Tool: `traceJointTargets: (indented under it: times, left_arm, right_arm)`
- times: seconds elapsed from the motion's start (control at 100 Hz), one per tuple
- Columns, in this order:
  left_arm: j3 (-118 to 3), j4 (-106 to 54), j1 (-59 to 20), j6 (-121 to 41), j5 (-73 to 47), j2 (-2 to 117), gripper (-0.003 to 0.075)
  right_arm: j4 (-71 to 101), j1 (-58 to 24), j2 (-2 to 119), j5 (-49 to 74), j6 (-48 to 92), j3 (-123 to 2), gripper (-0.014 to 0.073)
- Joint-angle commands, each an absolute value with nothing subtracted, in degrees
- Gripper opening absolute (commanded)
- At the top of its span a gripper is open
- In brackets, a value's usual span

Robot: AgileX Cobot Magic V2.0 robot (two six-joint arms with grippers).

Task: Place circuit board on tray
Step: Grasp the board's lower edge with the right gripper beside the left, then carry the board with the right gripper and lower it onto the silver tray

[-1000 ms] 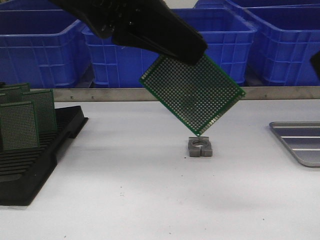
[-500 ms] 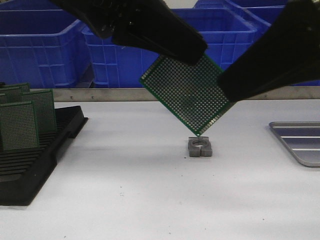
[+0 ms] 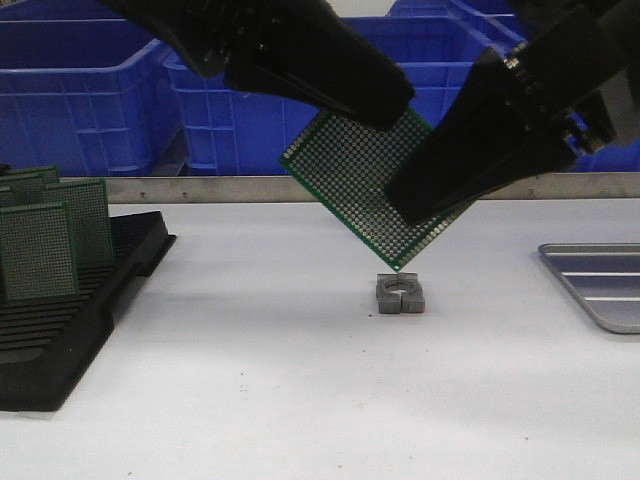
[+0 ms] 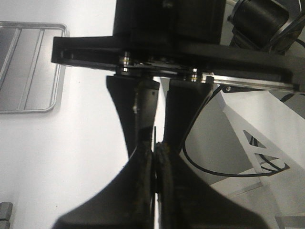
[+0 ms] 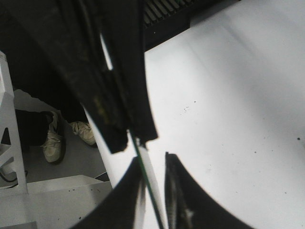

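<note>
Left gripper (image 3: 385,112): I am holding the green perforated square circuit board (image 3: 365,180) by its upper edge, jaws clamped thin on it, so it is hanging corner-down in the air.

Right gripper (image 3: 425,205): I am bringing its black fingers around the board's lower right edge; the right wrist view is showing the board's edge (image 5: 147,183) sitting in the gap between them, jaws parted a little and not yet pinching, as I judge it.

Why held so: I reckon this is a hand-over, since the ridged silver-grey metal tray (image 3: 600,285) is lying well to the right.

Below: the small grey slotted metal block (image 3: 401,294) is sitting under the board's lowest corner, apart from it.

Left wrist view: it is showing the board edge-on and part of the tray (image 4: 28,67).

Front view, and partly the right wrist view: the black slotted plastic rack (image 3: 60,320) with spare boards.
</note>
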State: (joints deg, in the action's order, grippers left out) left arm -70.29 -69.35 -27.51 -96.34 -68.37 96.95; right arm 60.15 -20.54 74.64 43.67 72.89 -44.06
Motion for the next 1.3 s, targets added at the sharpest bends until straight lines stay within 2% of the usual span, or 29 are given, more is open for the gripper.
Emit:
traceJointTargets:
  times: [0.0, 0.04, 0.08, 0.15, 0.22, 0.27, 0.32, 0.41, 0.57, 0.72, 1.02, 1.14, 1.29]
  left_arm:
    - [-72.0, -73.8, -27.8, -96.2, -69.5, 94.8, -0.002]
    - [-72.0, -73.8, -27.8, -96.2, -69.3, 94.8, -0.0018]
    - [-72.0, -73.8, -27.8, -96.2, -69.2, 94.8, -0.0007]
    - [-72.2, -73.8, -27.8, -96.2, -69.5, 94.8, 0.0063]
    - [-72.7, -73.8, -27.8, -96.2, -70.2, 94.8, 0.0197]
    - [-73.4, -73.8, -27.8, -96.2, -70.2, 94.8, 0.0334]
    - [-73.8, -73.8, -27.7, -96.2, -70.0, 94.8, 0.0438]
    - [-75.1, -72.4, -27.6, -96.2, -69.7, 94.8, 0.0543]
    - [-78.5, -70.8, -24.4, -94.2, -70.1, 94.8, 0.0547]
    - [-81.3, -71.1, -19.2, -93.8, -70.2, 94.8, 0.0547]
    - [-81.8, -71.2, -15.5, -92.8, -70.3, 94.8, 0.0547]
    - [-81.8, -71.2, -15.5, -92.8, -70.3, 94.8, 0.0547]
    - [-81.8, -71.2, -15.5, -92.8, -70.4, 94.8, 0.0547]
  right_arm:
    - [63.1, -20.5, 73.6, 44.8, 73.7, -46.0, -0.0037]
    - [63.1, -20.5, 73.6, 45.0, 73.7, -46.0, -0.007]
    - [63.1, -20.5, 73.6, 45.4, 73.7, -46.0, -0.0062]
    - [63.1, -20.5, 73.6, 46.0, 73.7, -46.0, -0.0063]
    - [63.1, -20.5, 73.6, 46.1, 73.7, -46.0, -0.0063]
    - [63.1, -20.5, 73.6, 46.1, 73.7, -46.0, -0.0064]
    - [63.1, -20.5, 73.6, 46.1, 73.7, -46.0, -0.0064]
    - [63.1, -20.1, 73.6, 46.5, 73.0, -46.0, -0.0064]
    - [62.9, -15.3, 73.6, 49.1, 70.4, -46.0, -0.0064]
    - [61.5, -5.7, 73.6, 49.7, 65.2, -46.0, -0.0064]
    - [60.5, 14.7, 77.0, 37.3, 59.1, -46.0, -0.0064]
    - [60.5, 18.3, 82.2, 34.8, 59.1, -46.0, -0.0064]
    - [60.6, 19.0, 88.3, 34.7, 59.1, -47.5, -0.0064]
